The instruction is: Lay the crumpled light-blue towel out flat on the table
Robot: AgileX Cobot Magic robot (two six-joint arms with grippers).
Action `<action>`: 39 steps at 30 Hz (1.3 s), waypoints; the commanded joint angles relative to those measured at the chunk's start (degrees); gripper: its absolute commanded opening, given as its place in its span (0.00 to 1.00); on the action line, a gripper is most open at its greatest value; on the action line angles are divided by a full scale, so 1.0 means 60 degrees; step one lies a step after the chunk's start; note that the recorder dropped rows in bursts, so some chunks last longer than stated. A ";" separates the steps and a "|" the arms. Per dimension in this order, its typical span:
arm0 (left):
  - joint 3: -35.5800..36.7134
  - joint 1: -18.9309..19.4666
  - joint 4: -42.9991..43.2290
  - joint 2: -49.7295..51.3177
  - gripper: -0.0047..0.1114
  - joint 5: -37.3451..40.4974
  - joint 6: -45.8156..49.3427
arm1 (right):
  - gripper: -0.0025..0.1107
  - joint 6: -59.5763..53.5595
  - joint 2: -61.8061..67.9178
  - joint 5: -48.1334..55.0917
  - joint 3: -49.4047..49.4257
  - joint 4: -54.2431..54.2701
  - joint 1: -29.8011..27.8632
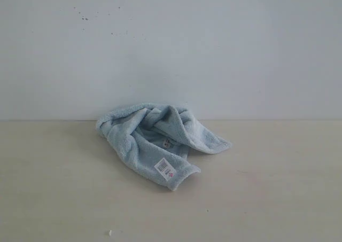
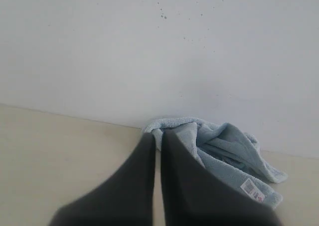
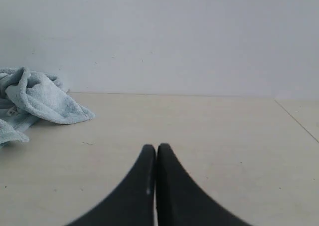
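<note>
1. The towel point(image 1: 140, 146) is pale light-blue terry, fluffy and thick. I see it bunched into a loose, rumpled heap with deep folds twisting through its middle.
2. It lies on the table point(image 1: 267, 199) close to the back edge, where the surface meets the wall point(image 1: 214, 49), roughly at the middle of the exterior view.
3. One rounded, hemmed corner points toward the camera and carries a small white label point(image 1: 164, 169) with red print, lying face up. Another flap trails off to the right and ends in a soft point.
4. The table is flat, matte, pale beige and plain. A tiny white crumb point(image 1: 110, 232) sits on it near the front, well apart from the cloth.
5. The wall is white and smooth, with a few dark specks point(image 1: 84, 18) high up.
6. The left gripper point(image 2: 158, 134) has dark, tapered fingers drawn together with only a thin slit between them and nothing in it. In its wrist view the towel lies beyond the tips.
7. The right gripper point(image 3: 156, 146) is likewise pinched closed, tips meeting, empty, over bare table. The towel is off to one side, well apart.
</note>
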 commanded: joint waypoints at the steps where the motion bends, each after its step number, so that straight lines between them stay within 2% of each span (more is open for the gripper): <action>1: 0.0029 0.0010 0.0035 -0.0020 0.07 -0.0015 -0.0056 | 0.02 0.0052 -0.0034 -0.0134 -0.0004 0.0015 0.0029; 14: 0.0029 0.0010 0.0035 -0.0020 0.07 -0.0015 -0.0056 | 0.02 0.0052 -0.0034 -0.0181 -0.0004 0.0015 0.0029; 16: 0.0029 0.0010 0.0035 -0.0020 0.07 -0.0015 -0.0056 | 0.02 0.0099 -0.0034 -0.0893 -0.0004 0.0015 0.0029; 19: 0.0029 0.0010 -0.0099 -0.0020 0.07 -0.0111 -0.0109 | 0.02 0.1169 -0.0034 -0.2876 -0.0004 0.0015 0.0029; 21: 0.0029 0.0010 -0.0833 -0.0020 0.07 -0.0173 -0.1069 | 0.02 0.1463 -0.0034 -0.4033 -0.0004 0.0015 0.0029; 25: 0.0029 0.0010 -0.1891 -0.0020 0.07 -0.0173 -0.2561 | 0.02 0.2672 -0.0034 -0.4424 -0.0004 0.0015 0.0029; 31: 0.0029 -0.0048 -0.2317 -0.0020 0.07 -0.0120 -0.3931 | 0.02 0.6409 -0.0034 -0.4509 -0.0004 -0.0005 0.0029; 34: -0.0657 -0.0346 -0.2317 -0.0020 0.07 0.0823 -0.3719 | 0.02 0.7447 -0.0034 -0.4087 -0.0004 -0.0516 0.0029; 39: -0.2226 -0.0780 -0.2317 0.0063 0.07 0.2172 -0.1603 | 0.02 0.8066 0.1021 -0.2892 -0.1162 -0.2038 0.0178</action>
